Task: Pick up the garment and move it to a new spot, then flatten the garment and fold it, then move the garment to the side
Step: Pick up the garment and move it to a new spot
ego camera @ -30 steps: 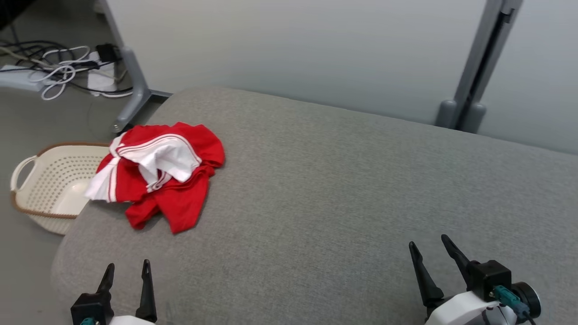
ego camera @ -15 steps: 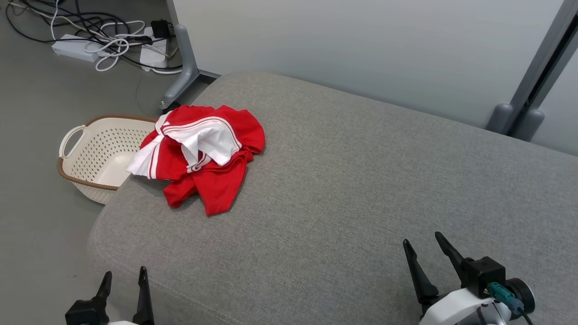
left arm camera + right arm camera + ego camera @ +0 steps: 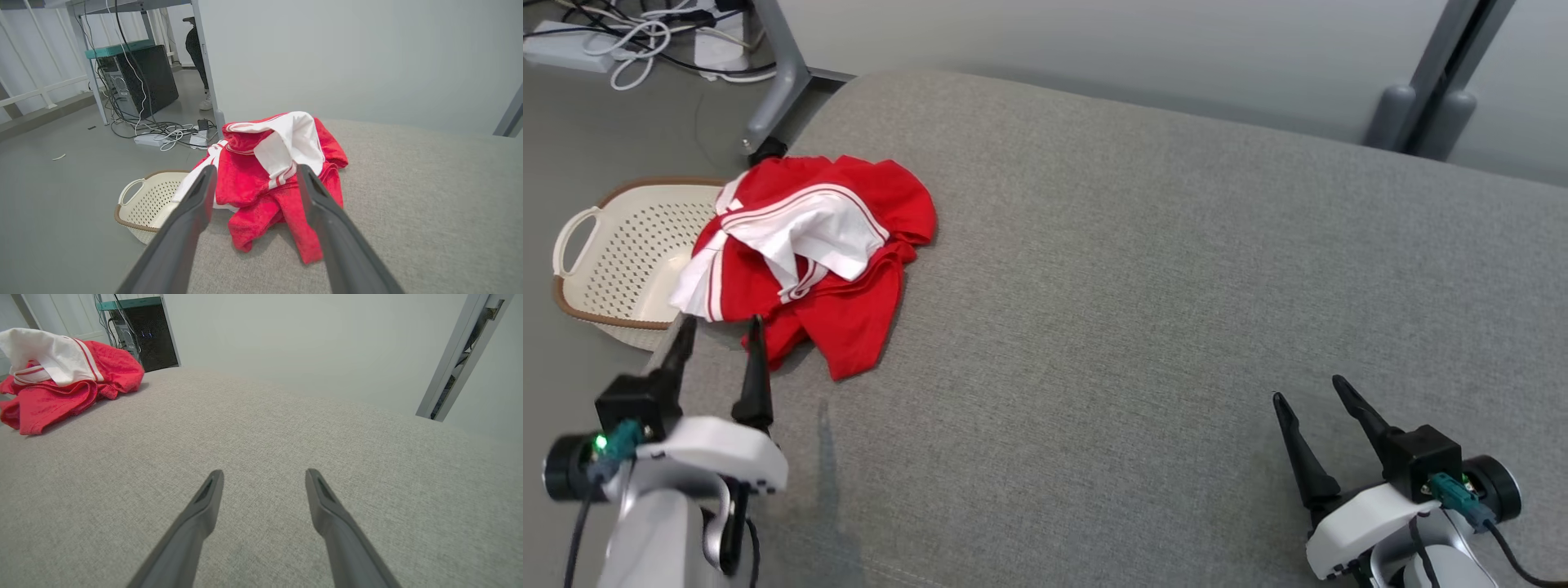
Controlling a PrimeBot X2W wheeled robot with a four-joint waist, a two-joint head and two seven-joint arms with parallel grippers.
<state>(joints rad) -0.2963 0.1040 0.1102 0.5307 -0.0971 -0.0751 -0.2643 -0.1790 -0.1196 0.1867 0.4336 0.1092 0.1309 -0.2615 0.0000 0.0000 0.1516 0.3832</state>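
A crumpled red and white garment [image 3: 809, 261] lies at the left end of the grey cushioned surface [image 3: 1143, 286], one white corner hanging over the edge. My left gripper [image 3: 720, 325] is open just short of its near edge, empty. In the left wrist view the garment [image 3: 265, 179] sits between and beyond the left gripper [image 3: 255, 171] fingertips. My right gripper [image 3: 1308, 390] is open over bare fabric at the lower right, far from the garment. The right wrist view has the garment [image 3: 61, 379] at its far left and the right gripper [image 3: 264, 473] empty.
A cream perforated basket [image 3: 613, 253] stands on the floor beside the surface's left edge. Cables and a power strip [image 3: 572, 49] lie on the floor behind it by a grey frame leg [image 3: 776, 82]. A computer tower [image 3: 139, 77] stands under a desk. Two grey posts [image 3: 1429, 98] rise at the back right.
The camera has shifted. My left gripper has risen and come forward to the garment's near edge. The right gripper has dropped a little and shifted slightly. The garment lies as before.
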